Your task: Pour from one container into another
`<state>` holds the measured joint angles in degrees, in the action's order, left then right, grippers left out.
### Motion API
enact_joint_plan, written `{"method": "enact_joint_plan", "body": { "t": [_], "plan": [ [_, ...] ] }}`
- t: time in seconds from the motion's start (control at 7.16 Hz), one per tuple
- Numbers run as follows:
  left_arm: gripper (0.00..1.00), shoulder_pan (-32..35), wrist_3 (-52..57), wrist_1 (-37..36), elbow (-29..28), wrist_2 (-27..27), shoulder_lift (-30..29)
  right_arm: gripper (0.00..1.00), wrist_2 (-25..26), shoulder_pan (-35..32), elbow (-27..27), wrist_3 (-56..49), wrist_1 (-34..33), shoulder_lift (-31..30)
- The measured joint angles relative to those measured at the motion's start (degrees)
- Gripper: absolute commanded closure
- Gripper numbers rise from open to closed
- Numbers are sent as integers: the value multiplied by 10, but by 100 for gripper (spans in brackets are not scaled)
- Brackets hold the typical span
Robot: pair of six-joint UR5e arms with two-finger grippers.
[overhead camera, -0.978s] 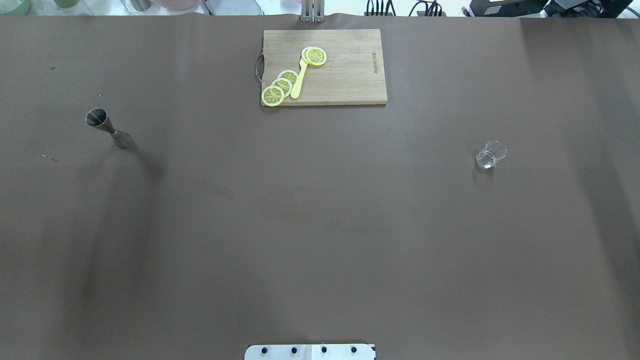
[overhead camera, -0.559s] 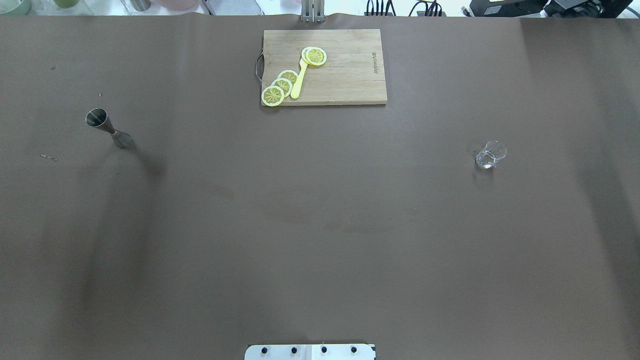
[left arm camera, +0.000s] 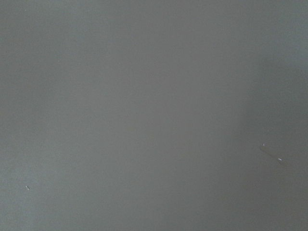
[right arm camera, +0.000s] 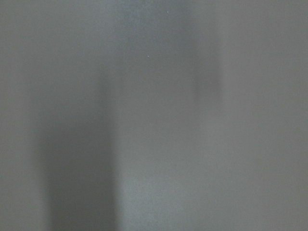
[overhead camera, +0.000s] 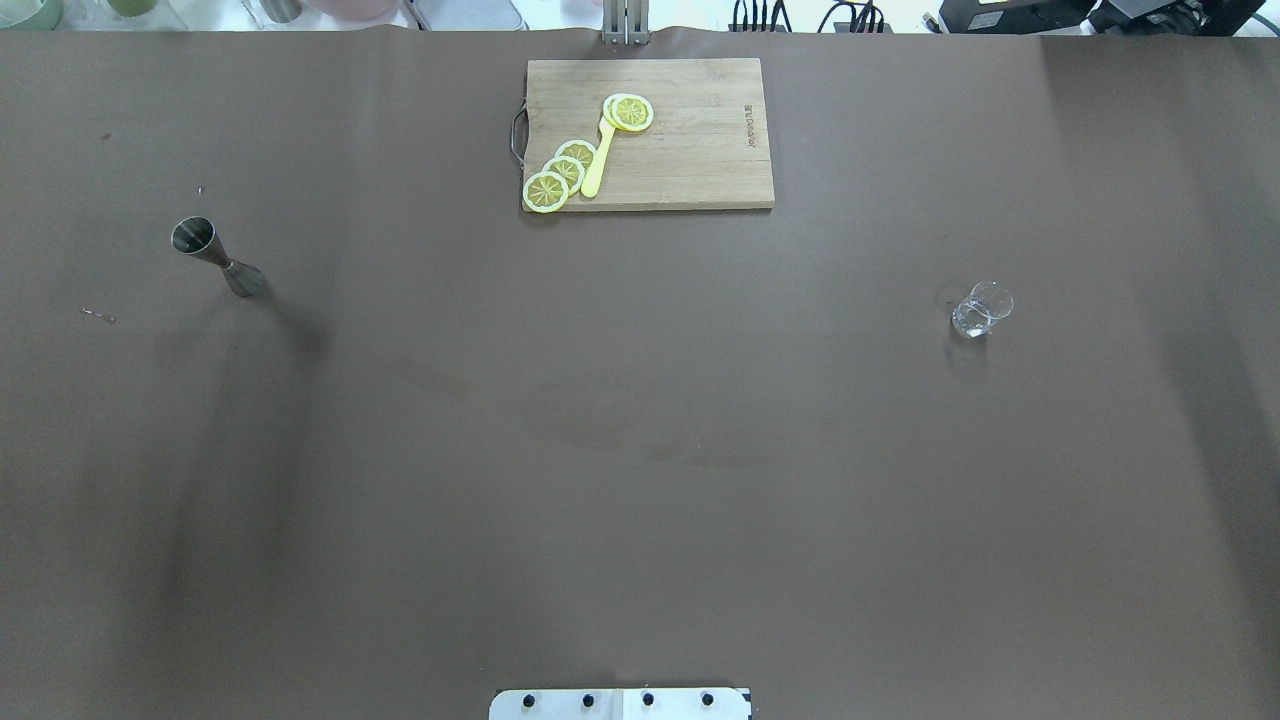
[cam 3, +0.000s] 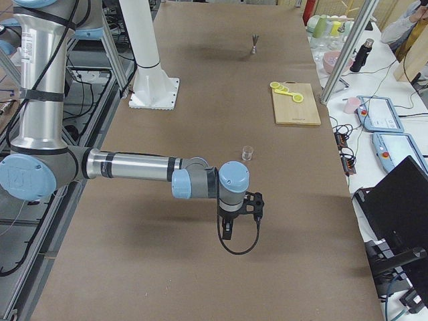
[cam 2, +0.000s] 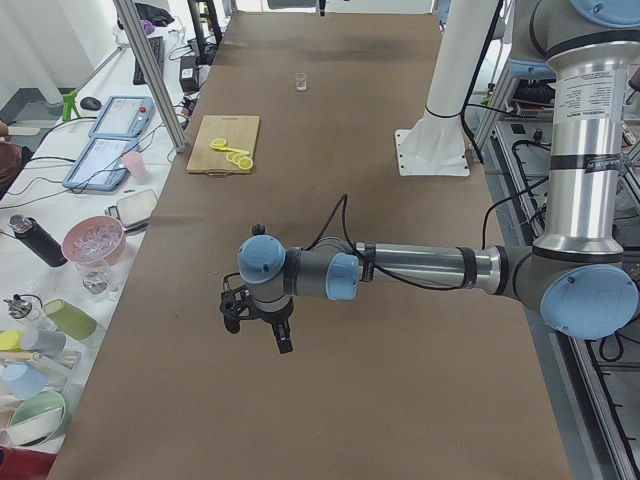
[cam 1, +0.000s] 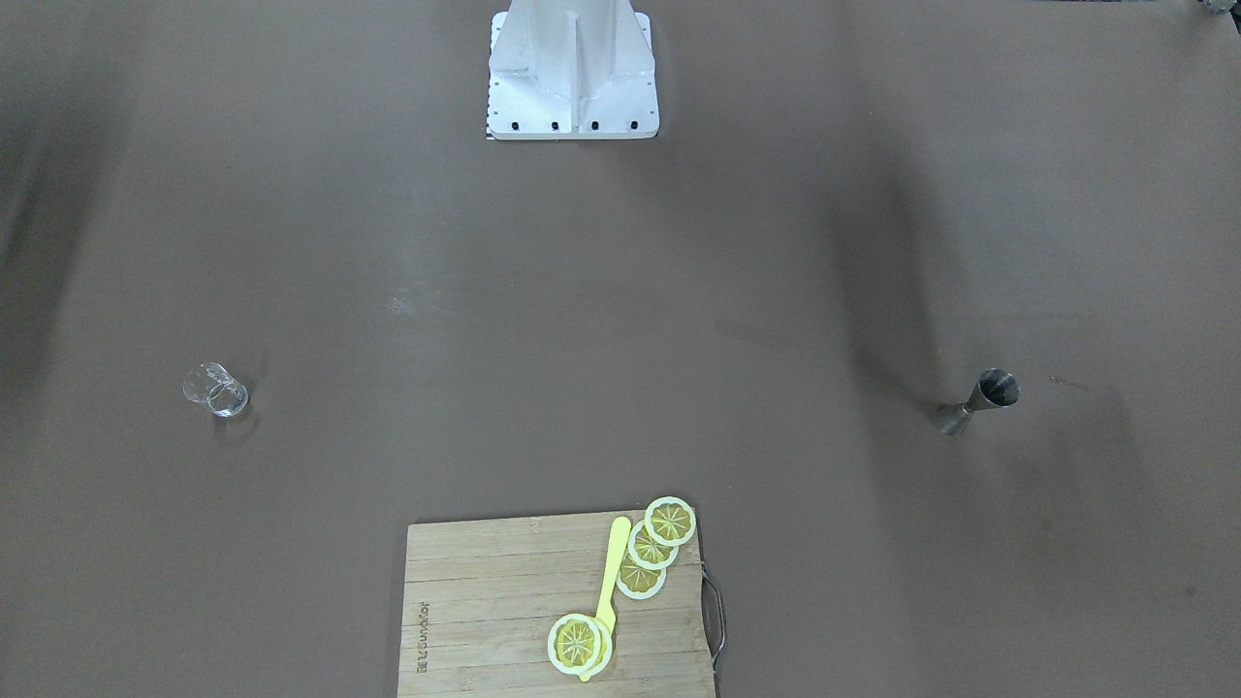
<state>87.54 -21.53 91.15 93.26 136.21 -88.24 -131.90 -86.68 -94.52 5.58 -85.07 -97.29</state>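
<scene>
A steel jigger (overhead camera: 213,256) stands upright on the brown table cover at the left, also seen as the jigger (cam 1: 977,399). A small clear glass (overhead camera: 980,309) stands at the right, shown too as the glass (cam 1: 215,390) and the glass (cam 3: 248,152). Neither gripper appears in the overhead or front views. My left gripper (cam 2: 258,318) hangs above the table in the exterior left view. My right gripper (cam 3: 229,229) hangs short of the glass in the exterior right view. I cannot tell whether either is open or shut. Both wrist views show only bare table cover.
A wooden cutting board (overhead camera: 690,150) lies at the far middle with several lemon slices (overhead camera: 560,172) and a yellow knife (overhead camera: 598,160) on it. The robot's white base (cam 1: 572,73) stands at the near edge. Cups and tablets crowd the side bench (cam 2: 90,240).
</scene>
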Motion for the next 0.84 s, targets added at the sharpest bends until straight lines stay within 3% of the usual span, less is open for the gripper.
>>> {"method": "enact_joint_plan", "body": {
  "t": [0.56, 0.84],
  "plan": [
    [0, -1, 0, 2, -18, 0, -9, 0, 5, -1, 3, 1, 2, -3],
    [0, -1, 1, 1, -26, 12, -18, 0, -6, 0, 20, 3, 47, -6]
  ]
}}
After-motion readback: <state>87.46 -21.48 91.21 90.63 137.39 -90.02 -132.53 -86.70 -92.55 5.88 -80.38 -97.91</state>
